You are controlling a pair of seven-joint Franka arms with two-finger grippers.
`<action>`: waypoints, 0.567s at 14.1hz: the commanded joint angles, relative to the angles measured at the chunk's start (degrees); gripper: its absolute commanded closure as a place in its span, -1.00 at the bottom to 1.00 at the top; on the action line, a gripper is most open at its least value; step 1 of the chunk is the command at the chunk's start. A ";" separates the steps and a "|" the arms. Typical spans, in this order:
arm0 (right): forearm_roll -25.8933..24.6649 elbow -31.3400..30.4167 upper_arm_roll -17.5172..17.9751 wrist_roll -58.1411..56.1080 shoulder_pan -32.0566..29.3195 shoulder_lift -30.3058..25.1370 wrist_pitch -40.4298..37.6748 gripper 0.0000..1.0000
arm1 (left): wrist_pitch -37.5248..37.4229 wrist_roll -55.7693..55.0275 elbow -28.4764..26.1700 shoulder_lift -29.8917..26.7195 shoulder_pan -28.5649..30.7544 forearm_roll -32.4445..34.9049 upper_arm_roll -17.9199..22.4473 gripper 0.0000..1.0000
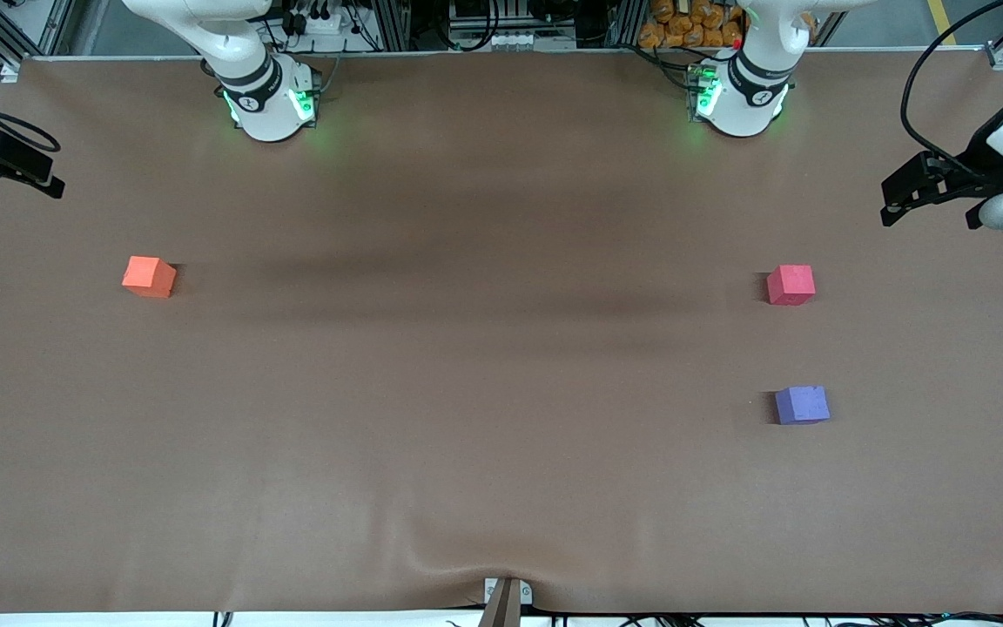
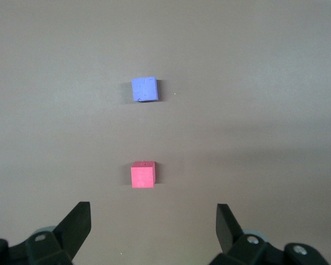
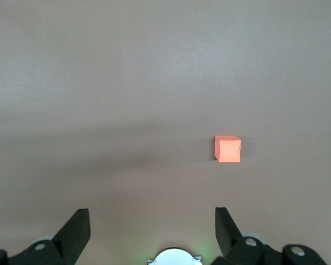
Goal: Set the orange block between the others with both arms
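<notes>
1. no brand, label or readable writing shows on any block; the round marks on the arm bases are too small to read.
2. the small matte orange foam cube (image 1: 150, 276) sits alone on the brown cloth-covered bench (image 1: 484, 366), toward the right arm's end. its edges are crisp, its top face a shade lighter than its sides, and nothing touches it.
3. well apart from it, toward the left arm's end, sit the small matte red-pink foam cube (image 1: 790, 285) and the small matte purple-blue foam cube (image 1: 802, 405). the purple-blue one lies nearer to the front camera, with a bare gap of bench between the two.
4. the right pincer (image 3: 153, 232) hangs above the bench near the orange cube (image 3: 228, 149), its black fingers (image 3: 77, 229) spread wide and holding nothing. in the front view it is cut off by the frame edge.
5. the left pincer (image 2: 153, 227) hangs above the bench near the red-pink cube (image 2: 143, 174), fingers (image 2: 80, 223) likewise wide apart and empty; the purple-blue cube (image 2: 144, 89) shows past it.
6. the two white arm bases with green lights (image 1: 271, 100) stand along the bench's edge; the upper arms are cut off.
</notes>
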 commanded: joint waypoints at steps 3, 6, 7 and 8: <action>-0.55 0.68 0.10 0.93 -0.01 0.09 -0.64 -1.00 | -1.11 -1.00 0.43 -0.57 -0.23 -0.75 -0.01 -1.00; -0.64 0.59 -0.17 0.40 -0.45 0.09 -0.99 -1.00 | -1.20 -1.00 0.34 -0.66 -0.23 -0.75 -0.01 -1.00; -0.82 0.76 -0.26 0.32 -0.45 0.01 -2.47 -1.00 | -1.20 -1.08 0.26 -0.66 -0.23 -0.75 -0.01 -1.00; -0.99 1.55 -0.52 0.32 -0.54 -0.08 -5.27 -1.00 | -1.38 -1.00 0.17 -0.66 -0.23 -0.75 -0.01 -1.00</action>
